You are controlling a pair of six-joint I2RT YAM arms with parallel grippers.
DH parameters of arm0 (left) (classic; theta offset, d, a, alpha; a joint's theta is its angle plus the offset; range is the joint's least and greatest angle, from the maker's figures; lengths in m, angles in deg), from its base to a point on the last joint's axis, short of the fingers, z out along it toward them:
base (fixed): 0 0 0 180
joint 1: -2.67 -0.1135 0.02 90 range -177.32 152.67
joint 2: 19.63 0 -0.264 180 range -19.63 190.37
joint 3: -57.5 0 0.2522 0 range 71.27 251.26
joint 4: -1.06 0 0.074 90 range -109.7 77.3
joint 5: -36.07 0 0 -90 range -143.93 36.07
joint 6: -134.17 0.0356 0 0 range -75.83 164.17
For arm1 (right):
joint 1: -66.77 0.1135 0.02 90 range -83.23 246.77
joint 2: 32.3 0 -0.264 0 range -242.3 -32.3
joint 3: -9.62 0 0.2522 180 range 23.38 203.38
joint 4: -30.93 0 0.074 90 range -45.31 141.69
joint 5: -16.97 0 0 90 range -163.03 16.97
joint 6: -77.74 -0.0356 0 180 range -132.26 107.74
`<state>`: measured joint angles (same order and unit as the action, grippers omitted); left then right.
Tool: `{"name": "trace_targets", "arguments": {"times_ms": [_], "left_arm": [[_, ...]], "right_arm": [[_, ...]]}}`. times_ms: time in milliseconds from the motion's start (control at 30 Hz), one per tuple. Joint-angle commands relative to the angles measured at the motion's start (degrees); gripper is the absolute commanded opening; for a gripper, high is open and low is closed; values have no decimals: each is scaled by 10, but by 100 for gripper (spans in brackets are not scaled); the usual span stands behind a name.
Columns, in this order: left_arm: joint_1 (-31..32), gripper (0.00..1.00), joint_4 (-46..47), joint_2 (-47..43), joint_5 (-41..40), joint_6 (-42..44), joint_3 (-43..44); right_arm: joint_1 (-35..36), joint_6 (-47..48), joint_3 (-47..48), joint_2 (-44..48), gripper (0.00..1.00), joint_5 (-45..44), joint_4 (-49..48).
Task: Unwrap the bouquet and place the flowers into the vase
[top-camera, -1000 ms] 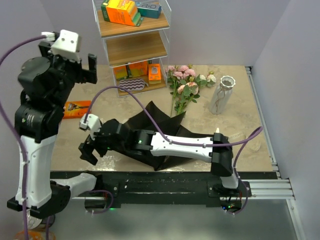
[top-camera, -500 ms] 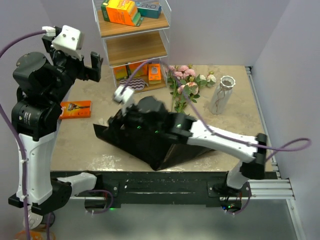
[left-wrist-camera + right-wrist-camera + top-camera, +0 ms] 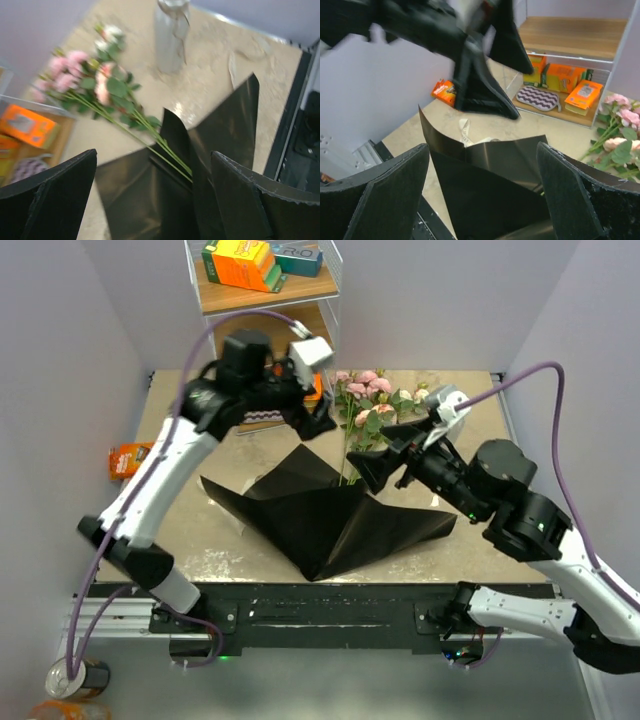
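Left gripper point(image 3: 154, 154), right gripper point(image 3: 482, 146) spread, empty; flowers point(image 3: 107, 87): stem ends hidden by black paper point(image 3: 225, 125).

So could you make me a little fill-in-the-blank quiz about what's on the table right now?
1. The flowers lie on the table with their stem ends on the ___ paper.
2. The vase stands upright and holds ___ flowers.
3. The left gripper and the right gripper both have their jaws ___.
Missing words: black; no; open.
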<state>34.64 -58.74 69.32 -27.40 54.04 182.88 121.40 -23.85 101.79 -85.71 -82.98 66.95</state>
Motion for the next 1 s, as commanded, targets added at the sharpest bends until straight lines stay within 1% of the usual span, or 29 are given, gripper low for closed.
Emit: {"name": "trace_targets", "arguments": {"times_ms": [0,33,67,100,167,200,267,300,400,700,833,867,967], "left_arm": [[61,100,-14,86,-3,20,-34],[77,99,-12,105,-15,26,-38],[106,99,-9,125,-28,36,-39],[119,99,-7,162,-55,38,-34],[135,99,-6,191,-61,36,-23],[138,99,1,206,-78,36,-18],[150,99,16,214,-114,40,-24],[152,99,24,221,-145,40,-30],[159,99,31,227,-174,40,-45],[167,99,68,226,-223,66,-120],[167,99,61,229,-215,73,-128],[168,99,61,228,-209,78,-130],[167,85,61,223,-205,86,-137]], "right_arm": [[-1,-27,-55,58,91,-38,31],[-1,-39,-64,79,91,-36,27],[-1,-44,-78,87,91,-34,26],[-1,-49,-82,94,91,-32,27],[-1,-58,-88,107,91,-32,29],[-1,-59,-87,110,91,-33,37],[-1,-60,-83,117,90,-36,45],[-1,-59,-81,120,90,-37,51],[-1,-55,-77,125,90,-37,56],[-1,-52,-77,132,90,-29,56],[-1,-52,-78,132,89,-30,57],[-1,-52,-79,129,88,-31,56],[-1,-53,-78,127,87,-26,54]]}}
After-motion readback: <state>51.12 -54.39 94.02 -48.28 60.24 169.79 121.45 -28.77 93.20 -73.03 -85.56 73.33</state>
